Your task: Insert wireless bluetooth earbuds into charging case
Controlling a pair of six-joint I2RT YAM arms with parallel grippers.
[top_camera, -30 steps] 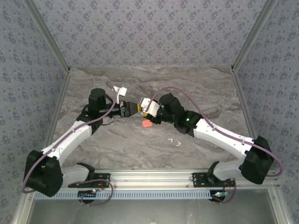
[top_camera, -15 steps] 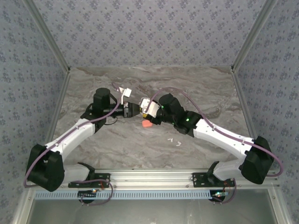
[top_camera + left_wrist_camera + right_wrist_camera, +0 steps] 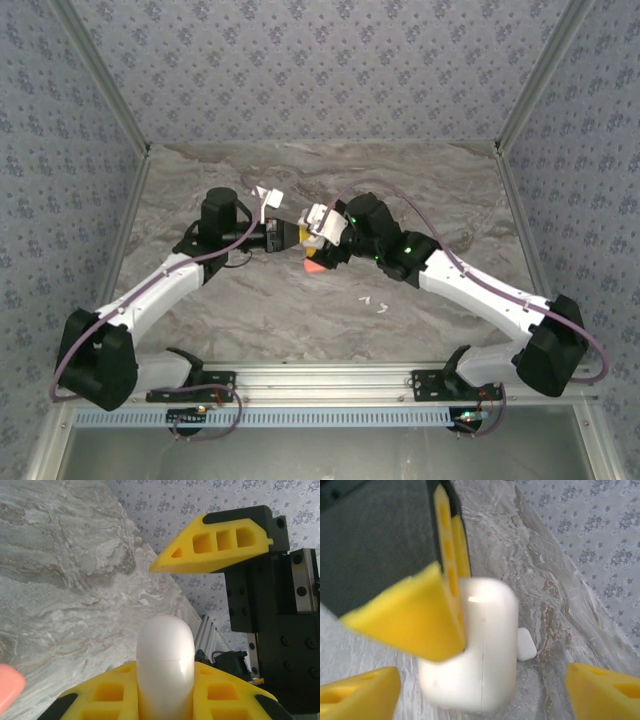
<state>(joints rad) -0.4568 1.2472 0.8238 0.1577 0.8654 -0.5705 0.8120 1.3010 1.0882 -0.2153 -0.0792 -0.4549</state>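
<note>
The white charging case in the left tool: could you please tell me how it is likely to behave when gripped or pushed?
The charging case looks glossy and rounded, so it may slip from the left tool. Its shell appears hard, undented under that grip, so probably stiff. With its domed end, it would likely tip if stood upright.

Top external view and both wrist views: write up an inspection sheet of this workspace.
Surface: grey marble-look table.
Job's things: white charging case, closed, between the grippers; two white earbuds loose on the table nearer the right arm.
Clutter: orange-red item below the grippers, kind unclear; small white piece behind the case.
Grippers: left gripper jaws shut on the case; right gripper jaws open, either side of it.
Cables: purple cables along both arms.
Surroundings: patterned walls, metal frame.
</note>
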